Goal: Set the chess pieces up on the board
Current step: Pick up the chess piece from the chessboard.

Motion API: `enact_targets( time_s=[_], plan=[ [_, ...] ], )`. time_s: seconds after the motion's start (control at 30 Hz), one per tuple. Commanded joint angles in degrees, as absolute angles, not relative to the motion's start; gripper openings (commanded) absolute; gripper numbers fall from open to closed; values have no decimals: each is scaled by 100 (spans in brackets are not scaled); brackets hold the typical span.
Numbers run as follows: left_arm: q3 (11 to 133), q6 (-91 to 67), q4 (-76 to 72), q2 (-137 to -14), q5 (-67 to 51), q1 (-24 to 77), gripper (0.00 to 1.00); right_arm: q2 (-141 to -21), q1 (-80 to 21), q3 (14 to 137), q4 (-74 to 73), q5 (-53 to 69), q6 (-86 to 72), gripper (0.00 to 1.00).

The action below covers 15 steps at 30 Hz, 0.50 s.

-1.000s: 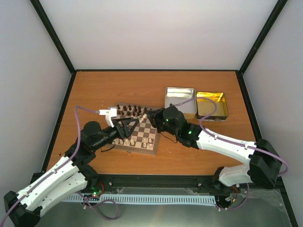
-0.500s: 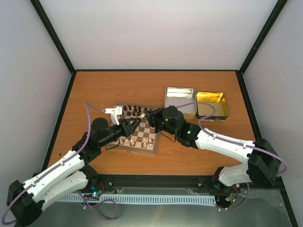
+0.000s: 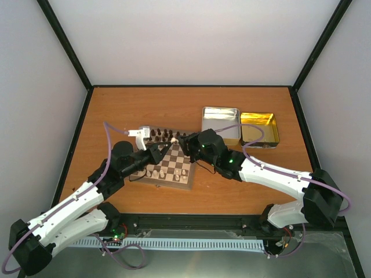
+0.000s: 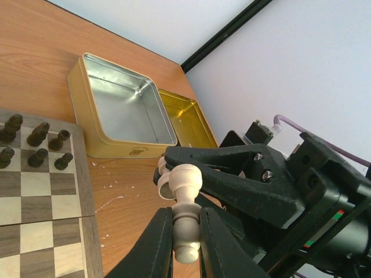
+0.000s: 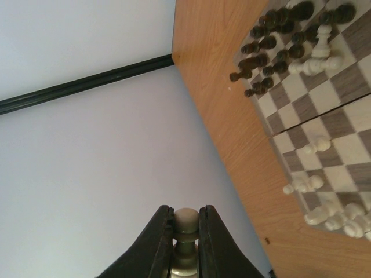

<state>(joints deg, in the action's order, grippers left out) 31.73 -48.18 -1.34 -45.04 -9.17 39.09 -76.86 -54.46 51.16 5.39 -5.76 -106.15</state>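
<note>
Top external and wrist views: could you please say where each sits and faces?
Top external: above and behind, looking down at the square checkered wooden chessboard; both arms show.
Left wrist: behind the left hand holding a cream wooden piece, facing the silver metal tin.
Right wrist: behind the right hand holding the same cream piece, facing the chessboard.
All share the chessboard.

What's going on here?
Two arms are setting up the chessboard. The left end effector is shut on a cream piece, the right end effector on the same piece, held above the board's far side. Dark pieces fill the far rows; other cream pieces sit scattered nearer. The silver tin and gold tin are empty.
</note>
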Motion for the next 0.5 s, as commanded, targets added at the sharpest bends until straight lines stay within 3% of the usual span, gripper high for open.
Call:
enact_targets(
  time_s=[0.0, 0.27, 0.47],
  plan=[
    [3738, -4398, 678, -4413, -650, 3884, 1, -7488, -5440, 5213, 48, -1223, -9957, 3],
    [5019, -3100, 4253, -4957, -385, 3885, 1, -6840, -5388, 5323, -1055, -2802, -7401, 3],
    [6202, -2890, 6538, -5819, 671, 3885, 1, -6130, -5388, 4765, -1824, -3524, -7215, 3]
  ],
)
